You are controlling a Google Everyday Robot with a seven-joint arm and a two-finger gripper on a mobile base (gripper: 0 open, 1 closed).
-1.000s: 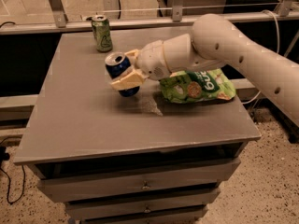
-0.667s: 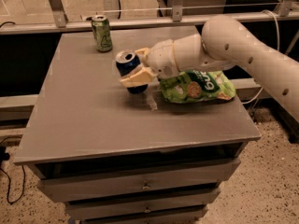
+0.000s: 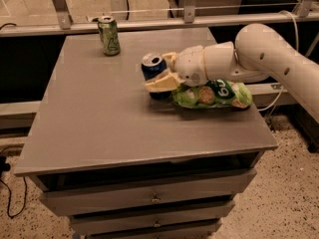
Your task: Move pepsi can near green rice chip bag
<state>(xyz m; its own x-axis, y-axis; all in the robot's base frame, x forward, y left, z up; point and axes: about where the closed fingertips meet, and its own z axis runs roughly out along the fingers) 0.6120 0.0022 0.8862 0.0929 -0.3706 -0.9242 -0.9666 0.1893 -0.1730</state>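
pepsi can [image 3: 152, 65] shifted right, now just beside green rice chip bag [image 3: 212, 94]

grey table [image 3: 99, 118] with drawers [image 3: 149, 199] below it, same position as before; white arm [image 3: 264, 54] comes in from the right and reaches left over the table, its wrist sitting above the bag; it has travelled rightward across the last second; the bag lies flat near the right edge of the table top and has not moved; gripper [image 3: 155, 73] is at the bag's left end, fingers opening around the pepsi can, one cream finger across the can's near side and one behind it; can is upright, silver top showing; a second ago it was well left of the bag, now its base is close against the bag's left tip; contact between them cannot be told, nor whether the base is on the table; green can [image 3: 108, 35] upright at the back left, well apart from the rest, unchanged
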